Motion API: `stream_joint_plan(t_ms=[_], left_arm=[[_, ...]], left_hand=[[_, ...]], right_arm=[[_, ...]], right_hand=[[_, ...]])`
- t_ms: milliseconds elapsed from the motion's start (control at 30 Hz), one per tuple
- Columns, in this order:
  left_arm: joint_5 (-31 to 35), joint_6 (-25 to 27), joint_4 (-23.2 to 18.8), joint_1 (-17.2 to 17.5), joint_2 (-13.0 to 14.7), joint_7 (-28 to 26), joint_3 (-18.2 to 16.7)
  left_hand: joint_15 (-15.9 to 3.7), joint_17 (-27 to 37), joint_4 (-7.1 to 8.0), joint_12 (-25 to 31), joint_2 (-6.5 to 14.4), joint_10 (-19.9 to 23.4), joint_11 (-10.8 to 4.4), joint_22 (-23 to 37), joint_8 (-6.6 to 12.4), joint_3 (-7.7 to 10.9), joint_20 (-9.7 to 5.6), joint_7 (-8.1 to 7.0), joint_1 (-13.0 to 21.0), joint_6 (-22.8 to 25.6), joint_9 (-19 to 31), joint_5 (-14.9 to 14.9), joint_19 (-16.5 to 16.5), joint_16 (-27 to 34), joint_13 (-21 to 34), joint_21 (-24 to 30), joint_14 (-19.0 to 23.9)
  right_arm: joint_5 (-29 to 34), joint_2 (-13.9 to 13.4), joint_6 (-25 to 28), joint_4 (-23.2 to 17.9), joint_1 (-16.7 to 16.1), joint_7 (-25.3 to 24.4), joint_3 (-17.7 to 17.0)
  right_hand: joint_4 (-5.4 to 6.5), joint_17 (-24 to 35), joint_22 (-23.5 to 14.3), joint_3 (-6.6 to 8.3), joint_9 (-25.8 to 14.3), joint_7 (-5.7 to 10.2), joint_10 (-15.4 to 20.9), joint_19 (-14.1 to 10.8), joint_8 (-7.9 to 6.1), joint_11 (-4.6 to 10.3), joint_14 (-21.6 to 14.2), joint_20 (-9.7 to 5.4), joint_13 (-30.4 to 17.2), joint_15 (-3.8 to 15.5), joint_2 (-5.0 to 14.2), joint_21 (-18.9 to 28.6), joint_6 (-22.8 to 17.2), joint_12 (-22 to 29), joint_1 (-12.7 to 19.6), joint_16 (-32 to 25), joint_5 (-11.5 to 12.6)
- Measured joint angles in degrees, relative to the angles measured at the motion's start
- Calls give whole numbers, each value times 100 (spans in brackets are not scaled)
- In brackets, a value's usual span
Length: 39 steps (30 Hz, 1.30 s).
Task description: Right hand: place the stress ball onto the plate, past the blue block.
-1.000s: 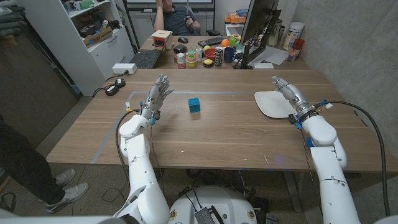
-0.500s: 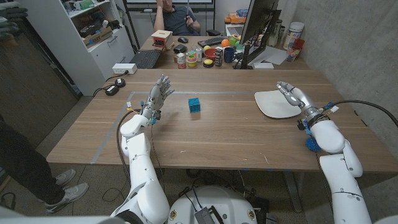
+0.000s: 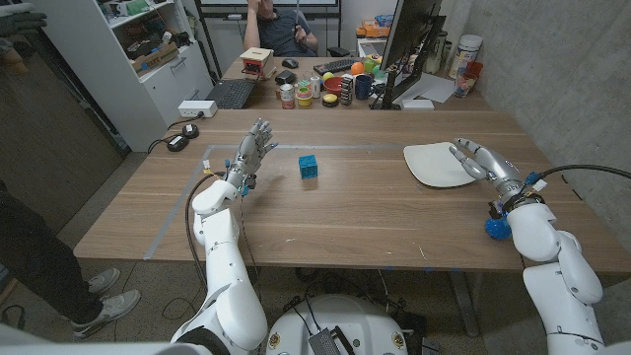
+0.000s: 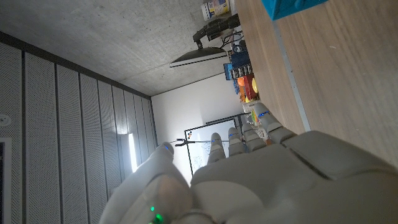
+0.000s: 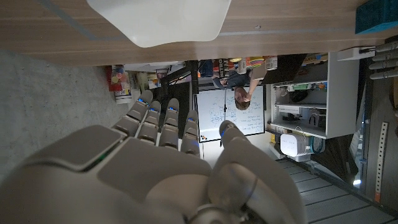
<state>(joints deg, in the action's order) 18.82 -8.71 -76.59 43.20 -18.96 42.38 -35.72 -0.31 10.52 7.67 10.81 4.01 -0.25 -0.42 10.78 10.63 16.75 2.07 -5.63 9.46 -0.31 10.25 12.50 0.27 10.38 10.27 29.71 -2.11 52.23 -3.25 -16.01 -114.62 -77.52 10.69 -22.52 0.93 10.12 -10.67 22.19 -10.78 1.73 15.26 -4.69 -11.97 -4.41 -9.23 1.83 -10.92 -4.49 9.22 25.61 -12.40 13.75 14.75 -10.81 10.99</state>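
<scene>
Two sets of fingers, both spread and gripping nothing. The right hand's fingers point(image 3: 465, 151) are apart and extended, reaching over the right rim of the white, shallow, rounded plate point(image 3: 430, 166); whether they touch it cannot be told. The right hand point(image 3: 483, 162) is empty, and the right wrist view shows its fingers point(image 5: 163, 124) straight, with the plate's pale edge point(image 5: 168, 22) beyond them. The small blue round stress ball point(image 3: 495, 227) lies on the wooden counter point(image 3: 335, 222) just beside the right forearm, partly hidden by it, near the counter's right front and apart from the plate.

The left hand point(image 3: 250, 151) stands raised over the counter's left half, fingers point(image 3: 260, 131) fanned forward and holding nothing. The small blue cube block point(image 3: 309, 166) sits on the counter between the two hands, nearer the left one and well apart from the plate; a corner of it shows in the left wrist view point(image 4: 292, 6).

Behind the counter stands a second desk with a dark monitor point(image 3: 409, 44), a keyboard and small coloured items, and a seated person point(image 3: 281, 25) beyond it.
</scene>
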Motion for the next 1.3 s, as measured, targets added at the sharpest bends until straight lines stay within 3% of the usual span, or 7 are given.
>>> stream_joint_plan(t_ms=[333, 467, 867, 1067, 1300], left_arm=[[57, -43, 140, -82, 40, 2, -2], [60, -50, 174, -103, 48, 2, -1], [119, -80, 204, -129, 51, 12, 26], [148, -83, 208, -140, 50, 3, 41], [179, -90, 235, -158, 41, -10, 74]], left_hand=[[0, 0, 0, 0, 0, 0, 0, 0, 0, 0, 0, 0, 0, 0, 0, 0, 0, 0, 0, 0, 0], [0, 0, 0, 0, 0, 0, 0, 0, 0, 0, 0, 0, 0, 0, 0, 0, 0, 0, 0, 0, 0], [0, 0, 0, 0, 0, 0, 0, 0, 0, 0, 0, 0, 0, 0, 0, -1, 0, 0, 0, 0, 0], [0, 0, 0, 0, 0, 0, 0, 0, 0, 0, 0, 0, 0, 0, 0, -1, 0, 0, 0, 0, 0], [0, 0, 0, 0, 0, 0, 0, -1, 0, 0, 0, 0, 0, 0, 0, -1, 0, 0, 0, 0, 0]], right_arm=[[1355, 132, 441, -605, -551, -609, -1], [1789, 141, 639, -650, -598, -839, 8], [2546, 207, 1136, -972, -1036, -1350, 118], [2806, 248, 1423, -1122, -1232, -1456, 164], [2962, 300, 1630, -1226, -1371, -1468, 196]], right_hand=[[-117, 1, 0, 117, 0, 31, 40, -60, 0, 105, -61, -61, 0, 62, 53, 13, -31, 0, 197, 0, 0], [-158, 1, 0, 158, 0, 31, 70, -111, 0, 136, -70, -50, 0, 135, 57, 34, -31, 0, 280, 0, 0], [-285, 1, 0, 200, 0, 53, -2, -148, 38, 207, -78, -6, -1, 188, -39, 33, -9, 0, 438, 0, -41], [-416, 2, 0, 69, 0, 135, -75, -245, 83, 279, -6, 415, -1, 194, -247, 33, 138, -45, 549, 23, -88], [-520, 16, 16, -24, 1, 163, -122, -438, 116, 315, -17, 608, -1, 184, -499, 33, 208, -89, 445, 23, -88]])
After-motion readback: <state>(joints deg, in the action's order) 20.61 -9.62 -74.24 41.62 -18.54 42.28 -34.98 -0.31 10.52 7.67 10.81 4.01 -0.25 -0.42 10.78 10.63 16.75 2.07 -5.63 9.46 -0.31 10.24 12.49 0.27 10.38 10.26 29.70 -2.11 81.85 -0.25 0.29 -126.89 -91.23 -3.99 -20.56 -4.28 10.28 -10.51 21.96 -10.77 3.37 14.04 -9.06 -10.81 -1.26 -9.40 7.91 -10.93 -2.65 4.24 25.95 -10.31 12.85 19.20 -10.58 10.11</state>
